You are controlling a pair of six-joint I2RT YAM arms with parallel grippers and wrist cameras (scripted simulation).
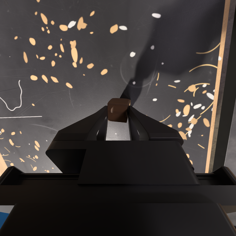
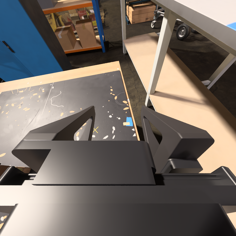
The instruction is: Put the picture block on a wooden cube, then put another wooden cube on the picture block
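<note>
Over the dark, paint-flecked counter (image 1: 89,95), the left end effector (image 1: 118,112) pinches a brown wooden cube (image 1: 117,111) clear of the surface, seemingly to carry it for stacking, while the right end effector (image 2: 118,111) hangs spread and empty; the picture block is out of view.

The left end effector (image 1: 118,112) is matte black: two wedge-shaped fingers with slotted cut-outs, mounted on a broad flat housing and a cross rail with upturned ends. The right end effector (image 2: 118,112) shares that build, lit charcoal grey, each finger pierced by a triangular opening.
</note>
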